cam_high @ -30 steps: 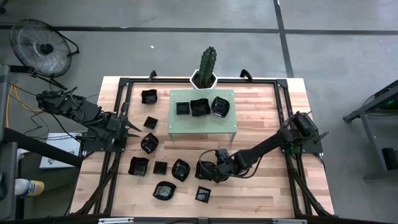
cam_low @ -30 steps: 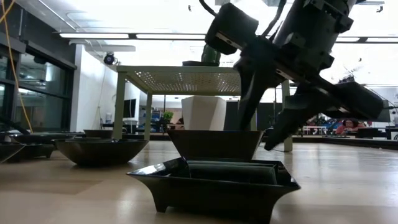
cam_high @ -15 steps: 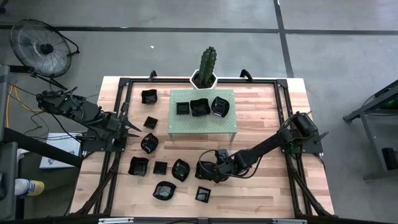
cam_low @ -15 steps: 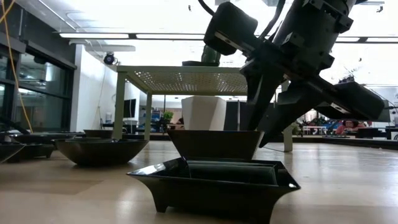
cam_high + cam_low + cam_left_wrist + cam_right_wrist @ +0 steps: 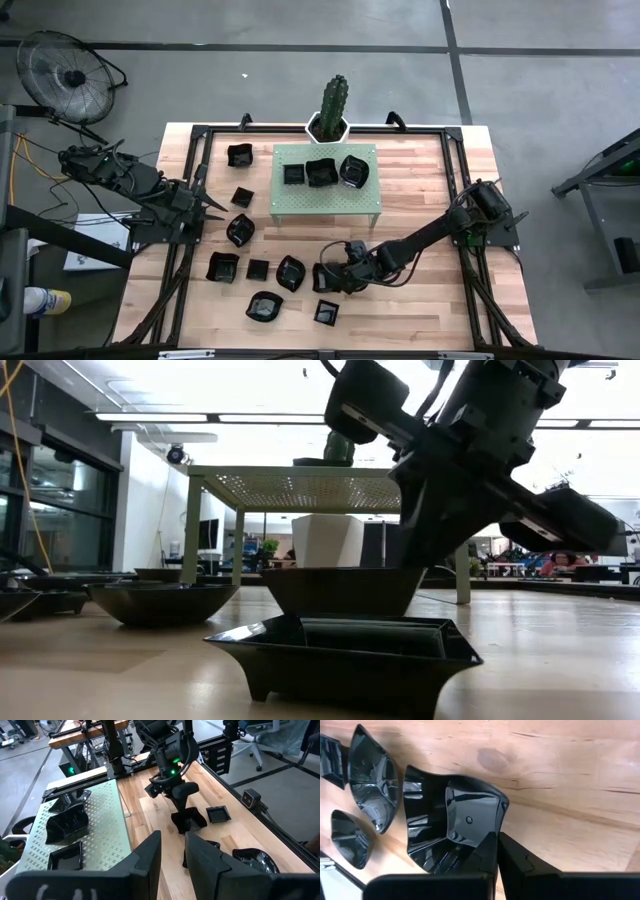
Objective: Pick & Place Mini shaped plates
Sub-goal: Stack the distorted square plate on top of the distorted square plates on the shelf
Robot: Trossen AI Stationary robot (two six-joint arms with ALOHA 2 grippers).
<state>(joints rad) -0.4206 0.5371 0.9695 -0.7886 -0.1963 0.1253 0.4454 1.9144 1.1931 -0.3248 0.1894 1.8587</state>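
The mini shaped plates are small glossy black dishes. Three sit on the pale green stand point(image 5: 326, 190), and several lie on the table's near left part. My right gripper point(image 5: 333, 276) reaches in from the right and is shut on a wavy-edged square plate point(image 5: 447, 827), which also shows in the low view point(image 5: 340, 590). In the low view another plate point(image 5: 345, 655) hides the held plate's foot. My left gripper point(image 5: 214, 205) waits at the table's left side, open, with nothing between its fingers point(image 5: 145, 857). My right gripper pinches the plate's raised rim point(image 5: 498, 822) near one corner, one finger inside the dish and one outside. The fingers point(image 5: 425, 545) slant down at it from the table's right. The plate still rests on the table.
A cactus in a white pot point(image 5: 331, 108) stands at the far edge behind the stand. Loose plates lie close on the left point(image 5: 290, 272) and near side point(image 5: 326, 313) of the held one. Bare wood lies to the right of the stand point(image 5: 430, 190).
My right gripper has shut: in the low view its two spread fingers have come together on the plate's rim. The arm has otherwise stayed in place.
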